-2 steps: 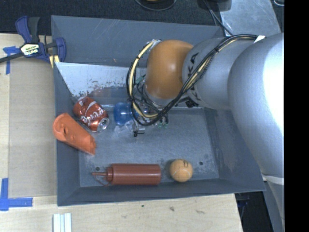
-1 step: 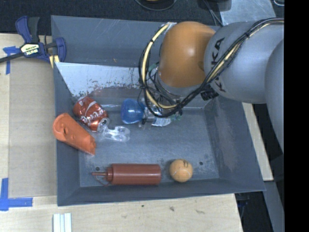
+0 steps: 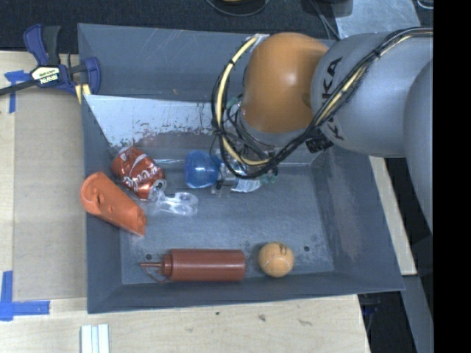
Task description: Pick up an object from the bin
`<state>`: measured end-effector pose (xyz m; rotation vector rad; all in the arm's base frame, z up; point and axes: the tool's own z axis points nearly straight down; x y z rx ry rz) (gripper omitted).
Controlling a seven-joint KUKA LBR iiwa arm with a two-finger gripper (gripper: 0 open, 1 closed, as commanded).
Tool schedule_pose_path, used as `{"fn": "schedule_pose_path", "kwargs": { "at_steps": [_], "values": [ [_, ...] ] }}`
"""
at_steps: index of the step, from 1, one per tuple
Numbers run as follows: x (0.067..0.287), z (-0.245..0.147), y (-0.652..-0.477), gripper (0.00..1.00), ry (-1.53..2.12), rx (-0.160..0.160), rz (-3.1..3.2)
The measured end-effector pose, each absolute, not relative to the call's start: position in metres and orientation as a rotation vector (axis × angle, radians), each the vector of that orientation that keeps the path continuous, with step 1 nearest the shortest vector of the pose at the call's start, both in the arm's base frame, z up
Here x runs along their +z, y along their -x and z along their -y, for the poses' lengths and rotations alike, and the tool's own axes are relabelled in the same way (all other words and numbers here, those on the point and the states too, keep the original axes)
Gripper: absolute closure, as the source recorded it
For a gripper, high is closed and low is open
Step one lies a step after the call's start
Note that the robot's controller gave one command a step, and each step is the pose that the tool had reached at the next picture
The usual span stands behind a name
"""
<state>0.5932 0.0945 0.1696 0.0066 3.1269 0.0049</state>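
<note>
My gripper (image 3: 237, 182) hangs low in the middle of the bin under the arm's wrist, mostly covered from above. Right at its left side lies a blue rounded plastic thing (image 3: 197, 169), touching or nearly touching the gripper. A crumpled clear plastic piece (image 3: 175, 204) lies just below and left of the blue thing. Further left sits a crushed red drink can (image 3: 137, 172).
An orange wedge-shaped thing (image 3: 110, 201) leans on the bin's left wall. Along the front edge of the floor lie a dark red squeeze bottle (image 3: 203, 265) on its side and a tan ball (image 3: 275, 259). The arm covers the bin's back right.
</note>
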Motion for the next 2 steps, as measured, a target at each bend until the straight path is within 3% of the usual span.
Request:
{"fn": "schedule_pose_path", "kwargs": {
  "at_steps": [1, 2],
  "values": [
    [0.081, -0.091, -0.582, 1.00, -0.038, 0.007, -3.121],
    [0.261, -0.097, -0.591, 1.00, -0.094, 0.006, -3.121]
  ]
}}
